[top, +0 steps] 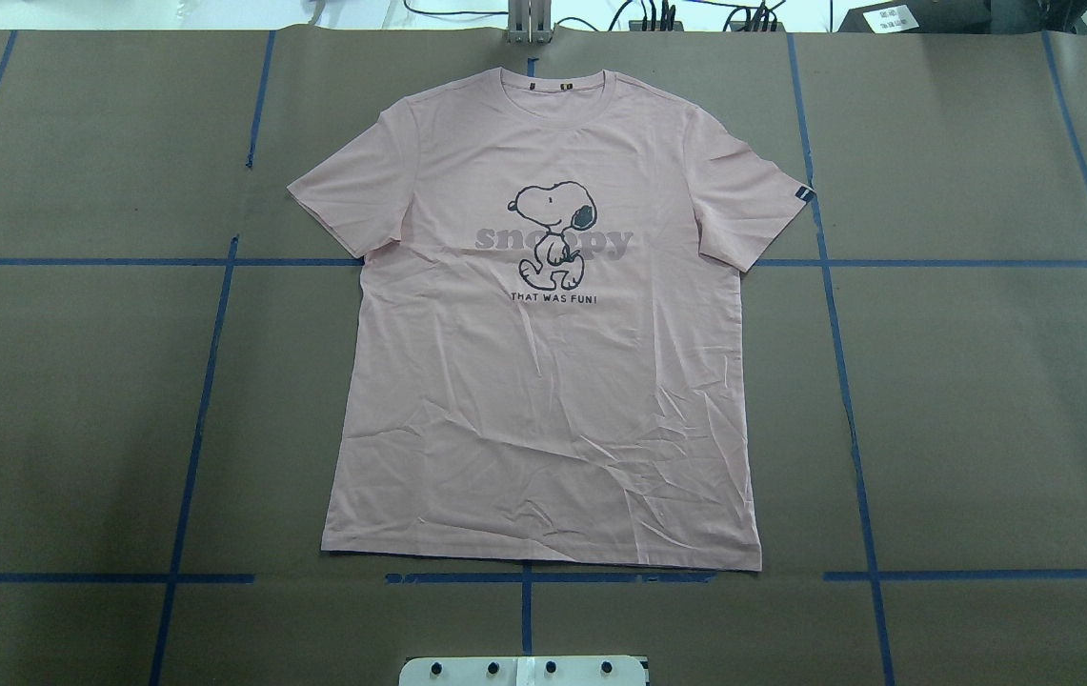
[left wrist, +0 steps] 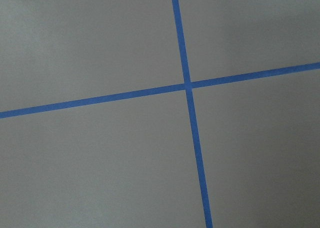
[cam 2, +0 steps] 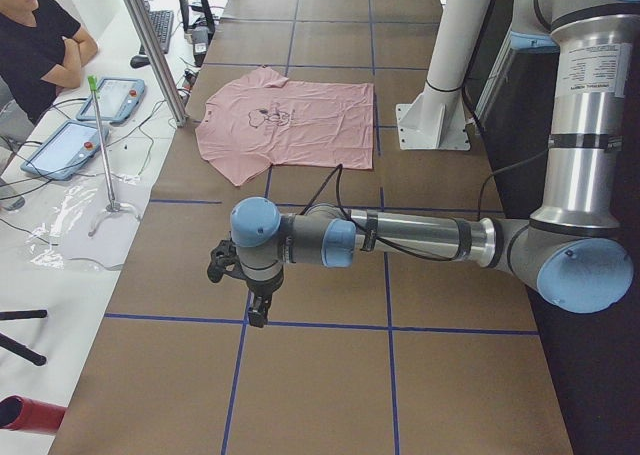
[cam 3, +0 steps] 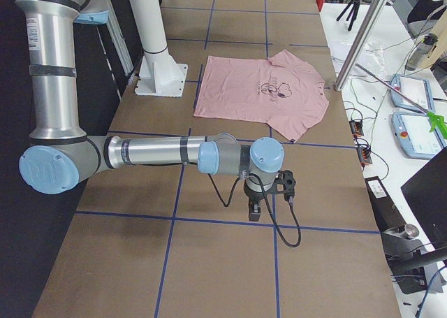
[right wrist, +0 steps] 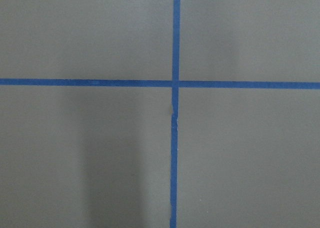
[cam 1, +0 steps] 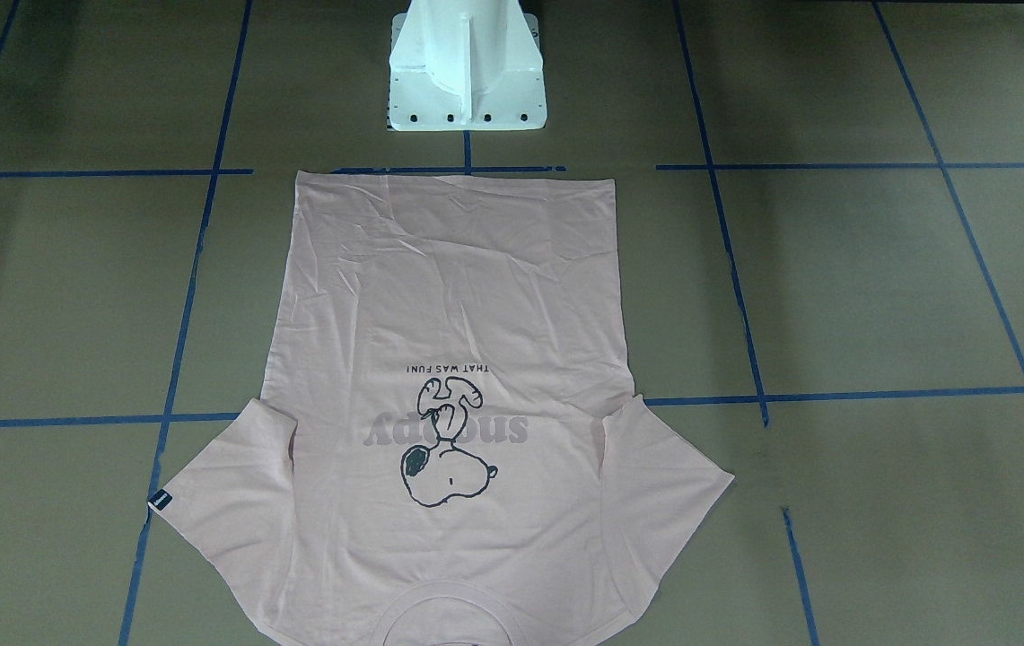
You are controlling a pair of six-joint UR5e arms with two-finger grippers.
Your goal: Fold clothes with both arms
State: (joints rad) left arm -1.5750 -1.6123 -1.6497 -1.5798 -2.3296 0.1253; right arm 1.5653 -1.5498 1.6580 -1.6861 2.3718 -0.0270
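The pale pink T-shirt (top: 543,324) lies flat and face up on the brown table, its collar on the far side from the robot base. It also shows in the front view (cam 1: 453,404), the left side view (cam 2: 290,125) and the right side view (cam 3: 262,91). My left gripper (cam 2: 257,310) hangs over bare table far to the shirt's left; it shows only in that side view, so I cannot tell if it is open. My right gripper (cam 3: 255,210) hangs over bare table far to the shirt's right; it also shows only in a side view. Both wrist views show only table and blue tape.
The white pedestal base (cam 1: 465,67) stands just behind the shirt's hem. Blue tape lines (top: 219,314) grid the table. A metal post (cam 2: 150,45) stands at the far edge by the collar. A person (cam 2: 40,35) sits beyond that edge, with tablets (cam 2: 65,145) beside the table.
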